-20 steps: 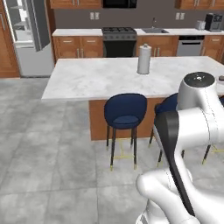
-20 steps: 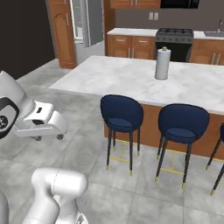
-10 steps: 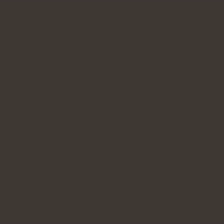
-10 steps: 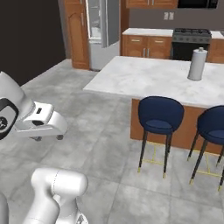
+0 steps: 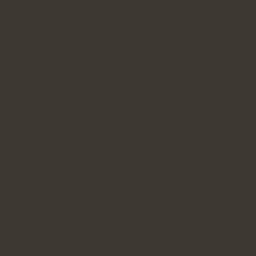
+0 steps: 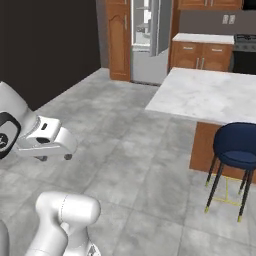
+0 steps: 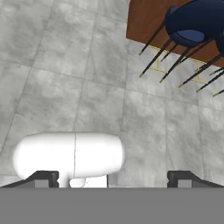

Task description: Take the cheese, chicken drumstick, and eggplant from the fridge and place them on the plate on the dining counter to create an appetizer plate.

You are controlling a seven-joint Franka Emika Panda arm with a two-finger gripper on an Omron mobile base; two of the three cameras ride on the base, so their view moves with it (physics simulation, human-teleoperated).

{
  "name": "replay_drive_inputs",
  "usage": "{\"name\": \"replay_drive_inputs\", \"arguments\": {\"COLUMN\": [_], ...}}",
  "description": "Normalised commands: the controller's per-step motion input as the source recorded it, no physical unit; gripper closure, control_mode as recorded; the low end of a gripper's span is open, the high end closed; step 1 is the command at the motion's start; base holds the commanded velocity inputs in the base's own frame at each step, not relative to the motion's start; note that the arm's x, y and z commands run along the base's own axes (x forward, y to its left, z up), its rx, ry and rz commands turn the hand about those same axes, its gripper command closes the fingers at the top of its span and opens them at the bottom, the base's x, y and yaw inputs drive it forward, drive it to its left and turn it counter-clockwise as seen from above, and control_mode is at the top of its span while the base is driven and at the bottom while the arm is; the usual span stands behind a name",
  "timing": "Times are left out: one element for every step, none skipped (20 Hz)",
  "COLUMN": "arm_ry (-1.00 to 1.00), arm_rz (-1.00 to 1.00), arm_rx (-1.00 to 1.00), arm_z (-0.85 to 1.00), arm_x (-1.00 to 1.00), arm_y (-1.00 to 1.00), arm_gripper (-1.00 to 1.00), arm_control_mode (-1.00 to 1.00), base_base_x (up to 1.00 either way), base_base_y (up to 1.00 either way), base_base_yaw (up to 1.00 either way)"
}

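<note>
I see gripper [image 7: 113, 177] jaws wide apart, empty, over floor | fridge [image 6: 147, 40] at 12 o'clock, door open | no readable writing

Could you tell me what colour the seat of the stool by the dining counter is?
The stool is dark navy blue, clearest in the right base view.

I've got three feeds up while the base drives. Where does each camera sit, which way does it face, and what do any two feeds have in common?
Left base view: on the base behind the arm's left; uniformly dark, nothing can be made out.
Right base view: behind the arm's right, facing forward and down at the fridge, dining counter and a blue stool; the white arm sits lower left.
Hand view: on the hand, facing down at the floor; the gripper stands open.
Shared: right base and hand views both show the stool and grey tiles.
</note>
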Motion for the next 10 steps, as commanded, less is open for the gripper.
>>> {"name": "replay_drive_inputs", "arguments": {"arm_ry": [0.0, 0.0, 0.0, 0.0, 0.0, 0.0, 0.0, 0.0, 0.0, 0.0], "arm_rz": [0.0, 0.0, 0.0, 0.0, 0.0, 0.0, 0.0, 0.0, 0.0, 0.0], "arm_rx": [0.0, 0.0, 0.0, 0.0, 0.0, 0.0, 0.0, 0.0, 0.0, 0.0], "arm_z": [0.0, 0.0, 0.0, 0.0, 0.0, 0.0, 0.0, 0.0, 0.0, 0.0], "arm_x": [0.0, 0.0, 0.0, 0.0, 0.0, 0.0, 0.0, 0.0, 0.0, 0.0], "arm_y": [0.0, 0.0, 0.0, 0.0, 0.0, 0.0, 0.0, 0.0, 0.0, 0.0], "arm_gripper": [-1.0, -1.0, -1.0, -1.0, -1.0, -1.0, -1.0, -1.0, -1.0, -1.0], "arm_control_mode": [1.0, 1.0, 1.0, 1.0, 1.0, 1.0, 1.0, 1.0, 1.0, 1.0], "base_base_x": [0.55, 0.59, 0.62, 0.67, 0.67, 0.69, 0.74, 0.81, 1.0, 1.0], "base_base_y": [1.0, 1.0, 1.0, 1.0, 1.0, 1.0, 1.0, 1.0, 1.0, 1.0], "base_base_yaw": [0.24, 0.23, 0.22, 0.2, 0.2, 0.2, 0.21, 0.19, 0.09, 0.0]}}
